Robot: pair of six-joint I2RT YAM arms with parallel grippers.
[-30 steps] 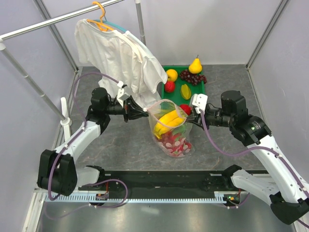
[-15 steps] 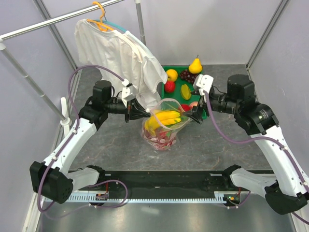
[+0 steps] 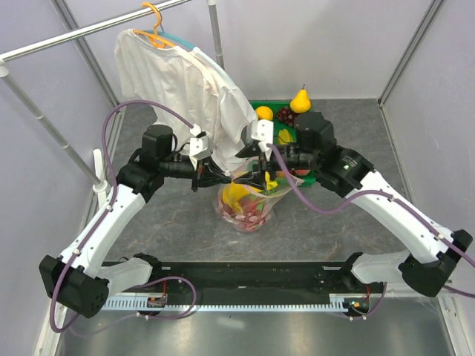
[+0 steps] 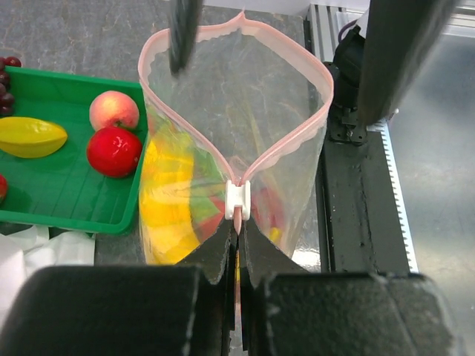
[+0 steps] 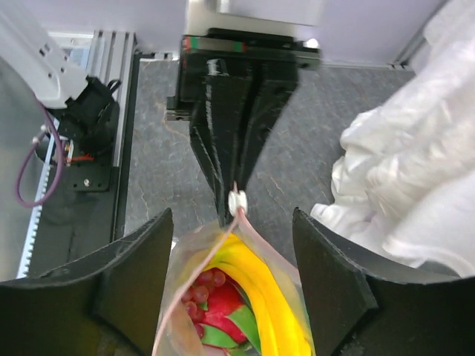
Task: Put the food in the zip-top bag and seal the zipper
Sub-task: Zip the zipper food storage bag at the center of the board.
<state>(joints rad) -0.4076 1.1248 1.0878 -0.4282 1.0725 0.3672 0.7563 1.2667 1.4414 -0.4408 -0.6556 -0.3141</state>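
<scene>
The left gripper is clamped shut on one end of the zipper, just below the white slider; its arm reaches in from the left, forearm about level. The right gripper faces it from the other side with its jaws spread wide, one finger on each side of the mouth's pinched end, gripping nothing; its arm arcs in from the right, over the tray's near edge. Between the two grippers is one bag, standing on the table just in front of the tray, its mouth up and gaping in a loop, unsealed. In it lie a bunch of bananas, a dragon fruit and red grapes; whether anything else is inside I cannot tell. The single green tray holds a peach, a round red fruit, a pointed yellow piece, grapes, an orange and a pear. White shirts hang on orange and blue hangers behind the left gripper.
</scene>
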